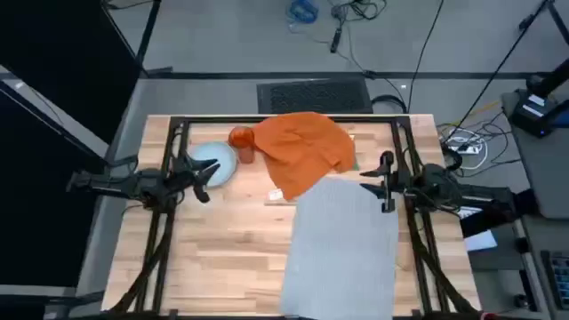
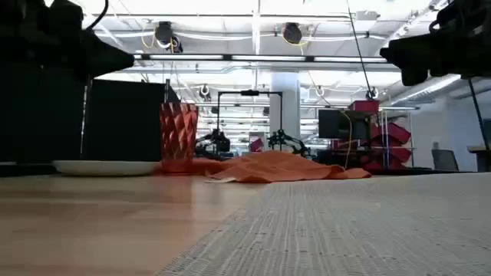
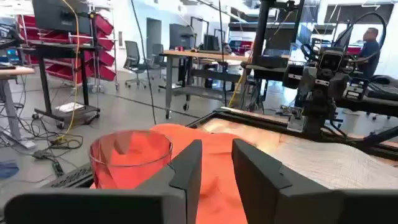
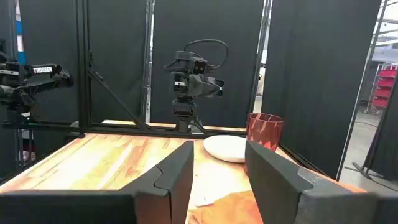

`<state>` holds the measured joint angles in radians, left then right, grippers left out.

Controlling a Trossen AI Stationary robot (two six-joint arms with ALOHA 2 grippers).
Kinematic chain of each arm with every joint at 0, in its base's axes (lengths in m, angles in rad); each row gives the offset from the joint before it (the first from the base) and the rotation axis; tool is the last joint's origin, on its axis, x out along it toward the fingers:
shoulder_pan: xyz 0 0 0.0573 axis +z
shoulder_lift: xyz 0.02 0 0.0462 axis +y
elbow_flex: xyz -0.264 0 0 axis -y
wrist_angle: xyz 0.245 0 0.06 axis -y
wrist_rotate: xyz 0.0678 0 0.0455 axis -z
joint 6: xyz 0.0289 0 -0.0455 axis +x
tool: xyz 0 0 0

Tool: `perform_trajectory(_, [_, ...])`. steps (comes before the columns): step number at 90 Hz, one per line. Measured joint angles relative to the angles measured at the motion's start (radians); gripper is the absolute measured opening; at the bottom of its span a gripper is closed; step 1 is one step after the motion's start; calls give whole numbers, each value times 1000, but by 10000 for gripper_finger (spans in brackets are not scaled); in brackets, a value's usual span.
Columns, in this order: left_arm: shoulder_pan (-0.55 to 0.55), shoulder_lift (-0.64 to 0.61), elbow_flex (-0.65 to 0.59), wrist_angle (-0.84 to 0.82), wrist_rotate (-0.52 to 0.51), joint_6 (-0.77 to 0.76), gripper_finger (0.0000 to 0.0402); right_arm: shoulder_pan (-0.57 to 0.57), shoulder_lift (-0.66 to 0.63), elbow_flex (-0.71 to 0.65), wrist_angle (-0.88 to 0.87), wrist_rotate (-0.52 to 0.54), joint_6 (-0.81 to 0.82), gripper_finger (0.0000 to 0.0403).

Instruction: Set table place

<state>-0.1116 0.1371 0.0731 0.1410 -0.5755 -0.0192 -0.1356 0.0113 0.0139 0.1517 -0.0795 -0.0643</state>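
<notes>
- Two pincers, left pincer (image 1: 206, 172) and right pincer (image 1: 386, 182), hover open, holding nothing.
- Placemat (image 1: 342, 249) lies near-right on the worktop (image 1: 222, 240); napkin (image 1: 302, 149) possibly hides cutlery, so dragging it could topple the adjacent tumbler (image 1: 241, 138).

One table (image 1: 222, 240). One grey placemat (image 1: 342, 244). One orange napkin (image 1: 304, 147). One orange tumbler (image 1: 240, 138). One pale-blue plate (image 1: 218, 160). Two arms, two grippers: left gripper (image 1: 206, 175), right gripper (image 1: 387, 182).
</notes>
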Motion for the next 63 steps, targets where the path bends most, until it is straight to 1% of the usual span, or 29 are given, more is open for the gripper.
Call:
perform_trajectory(32, [0, 0, 0, 4, -1, -1, 74, 0, 0, 0, 0, 0, 0, 132])
perform_trajectory(41, [1, 0, 0, 10, -34, 9, 74, 0, 0, 0, 0, 0, 0, 132])
perform_trajectory(50, [0, 0, 0, 8, -31, 33, 74, 0, 0, 0, 1, 0, 0, 132])
perform_trajectory(63, [0, 0, 0, 7, -31, 28, 74, -1, 0, 0, 2, 1, 0, 132])
